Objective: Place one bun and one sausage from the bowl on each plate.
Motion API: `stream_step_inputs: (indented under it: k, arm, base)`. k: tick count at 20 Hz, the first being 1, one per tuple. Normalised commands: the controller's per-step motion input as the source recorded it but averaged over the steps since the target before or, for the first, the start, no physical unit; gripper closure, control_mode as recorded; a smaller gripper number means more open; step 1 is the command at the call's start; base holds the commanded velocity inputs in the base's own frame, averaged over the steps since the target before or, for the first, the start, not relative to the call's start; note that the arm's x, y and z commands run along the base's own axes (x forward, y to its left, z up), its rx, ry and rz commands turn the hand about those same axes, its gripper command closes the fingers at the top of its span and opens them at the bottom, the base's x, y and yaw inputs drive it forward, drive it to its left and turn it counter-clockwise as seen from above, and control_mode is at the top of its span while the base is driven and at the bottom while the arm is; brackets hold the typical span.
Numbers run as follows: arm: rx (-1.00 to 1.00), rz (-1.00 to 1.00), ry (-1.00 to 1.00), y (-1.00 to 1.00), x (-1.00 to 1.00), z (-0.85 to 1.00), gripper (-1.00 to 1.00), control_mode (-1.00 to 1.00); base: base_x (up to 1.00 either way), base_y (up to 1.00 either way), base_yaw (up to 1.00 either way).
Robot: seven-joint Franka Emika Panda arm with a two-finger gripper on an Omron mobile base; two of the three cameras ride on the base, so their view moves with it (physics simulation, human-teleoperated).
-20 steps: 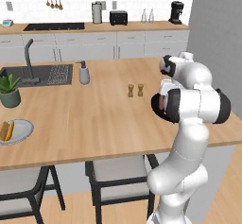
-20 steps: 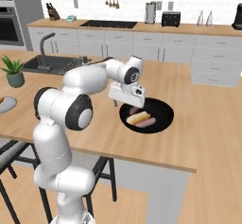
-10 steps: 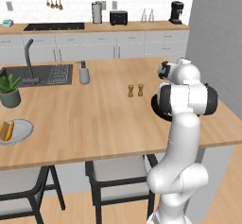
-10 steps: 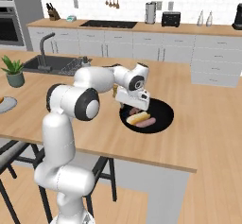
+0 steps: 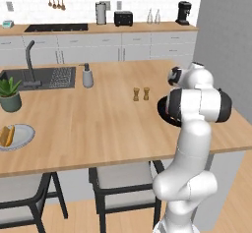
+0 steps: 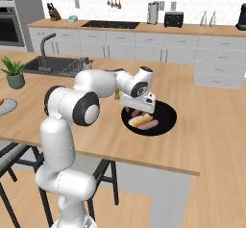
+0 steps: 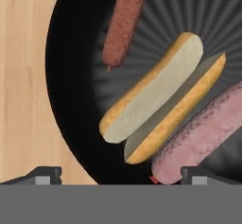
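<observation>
Gripper: the gripper (image 6: 138,110) hung low over the near-left part of the bowl (image 6: 166,121), jaws spread wide and holding nothing; in the hand view the two dark fingertips (image 7: 45,175) stood well apart on either side of the food.
Bowl: a wide, shallow black dish with fine ribs fanning from its centre, it sat on the right of the wooden island (image 5: 98,124), close to the near edge.
Bun: a split bun (image 7: 160,98), golden crust and pale cut faces, lay open lengthwise in the dish.
Sausages: a pink sausage (image 7: 205,133) lay against the bun's side; a darker reddish-brown one (image 7: 124,22) lay apart, beyond it.
Risk: the bun and pink sausage looked to be touching, so a closing grip could catch both or nudge the sausage aside. The round, smooth sausages could roll or slip from a pinch, and the soft bun could crush or fold shut.
Plate: a pale round plate (image 5: 23,134) at the island's far left already carried a bun (image 5: 6,135); whether a sausage lay in it could not be told.
Beyond: two small shakers (image 5: 140,94) stood mid-counter, with a sink (image 5: 49,77) and a potted plant (image 5: 10,94) further left.
</observation>
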Motion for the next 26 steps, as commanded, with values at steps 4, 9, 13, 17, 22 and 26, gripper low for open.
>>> stream_step_inputs:
  k: [4, 9, 13, 17, 22, 26]
  arm:
    - [-0.04, 0.0, 0.11, -0.07, 0.0, -0.12, -1.0, -1.0]
    - [0.0, -0.03, 0.0, -0.37, 0.0, -0.17, -1.0, -1.0]
    - [0.0, -0.04, 0.06, -0.14, 0.04, -0.08, -1.0, -1.0]
    - [0.0, 0.0, 0.07, 0.09, 0.12, -0.24, -1.0, -1.0]
    - [0.0, -0.02, 0.04, 0.1, 0.36, -0.17, -1.0, -1.0]
    - [0.0, -0.01, 0.05, 0.0, 0.26, -0.25, -1.0, -1.0]
  base:
    - [0.0, 0.0, 0.0]
    - [0.0, 0.0, 0.0]
    - [0.0, 0.0, 0.0]
    - [0.0, 0.0, 0.0]
    - [0.0, 0.0, 0.0]
    - [0.0, 0.0, 0.0]
